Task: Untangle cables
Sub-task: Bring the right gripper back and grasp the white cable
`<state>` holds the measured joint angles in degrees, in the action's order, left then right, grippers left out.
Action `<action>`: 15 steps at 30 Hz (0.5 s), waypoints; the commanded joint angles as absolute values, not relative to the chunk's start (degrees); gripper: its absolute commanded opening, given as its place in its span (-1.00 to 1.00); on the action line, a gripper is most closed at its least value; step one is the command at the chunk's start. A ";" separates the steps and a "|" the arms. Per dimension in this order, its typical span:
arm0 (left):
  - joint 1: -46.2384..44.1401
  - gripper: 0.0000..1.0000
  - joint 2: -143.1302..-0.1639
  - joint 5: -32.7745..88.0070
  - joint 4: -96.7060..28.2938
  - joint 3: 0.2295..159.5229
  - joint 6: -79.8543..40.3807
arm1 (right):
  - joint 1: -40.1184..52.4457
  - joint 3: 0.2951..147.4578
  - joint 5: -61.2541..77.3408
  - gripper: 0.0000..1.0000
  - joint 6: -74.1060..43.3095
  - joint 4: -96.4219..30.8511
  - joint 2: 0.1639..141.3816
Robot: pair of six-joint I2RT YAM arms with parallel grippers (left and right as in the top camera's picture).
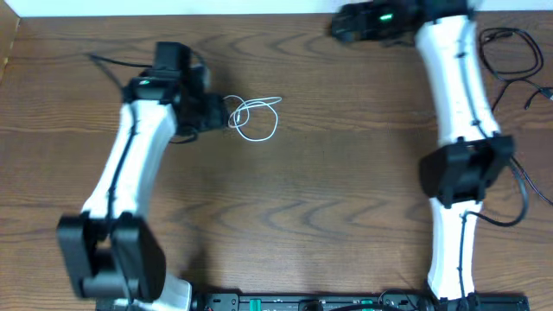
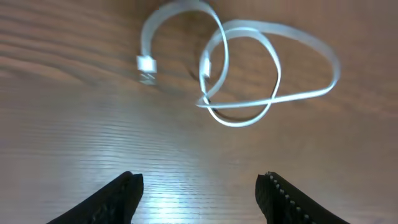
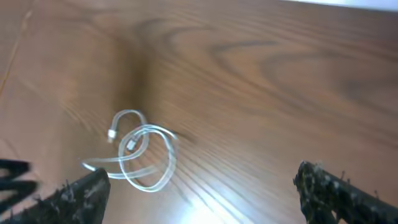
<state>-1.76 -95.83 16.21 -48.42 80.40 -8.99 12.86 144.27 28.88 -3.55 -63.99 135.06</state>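
Note:
The white cable (image 1: 256,117) lies in loose overlapping loops on the wooden table, left of centre. In the left wrist view the white cable (image 2: 249,74) shows a plug end (image 2: 147,63) and sits just ahead of my left gripper (image 2: 199,190), which is open and holds nothing. From above, my left gripper (image 1: 216,112) is right beside the loops' left side. My right gripper (image 1: 341,26) hovers at the table's far edge, well apart from the white cable (image 3: 140,159); it (image 3: 202,190) stands wide open and empty. A thin black cable (image 1: 508,53) lies looped at the far right.
Bare wood grain tabletop (image 1: 346,173) spreads between the two arms. The right arm (image 1: 458,86) runs along the right side, with its own thicker black wires (image 1: 521,186) trailing beside it. A black equipment bar (image 1: 311,302) lines the near edge.

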 commanded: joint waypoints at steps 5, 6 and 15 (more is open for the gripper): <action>8.19 0.37 -85.54 16.01 -50.06 82.52 -14.11 | 26.41 132.55 25.87 0.84 -2.72 -53.04 134.28; 9.28 0.37 -85.47 16.01 -50.35 82.52 -14.11 | 27.88 131.22 25.82 0.84 -0.80 -51.72 134.28; 12.58 0.37 -85.52 15.79 -51.59 81.97 -14.02 | 38.37 119.33 19.20 0.69 9.80 -42.61 134.58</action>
<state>12.21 -85.27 16.21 -51.29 81.67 -13.54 36.38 122.06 21.63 6.61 -43.70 134.93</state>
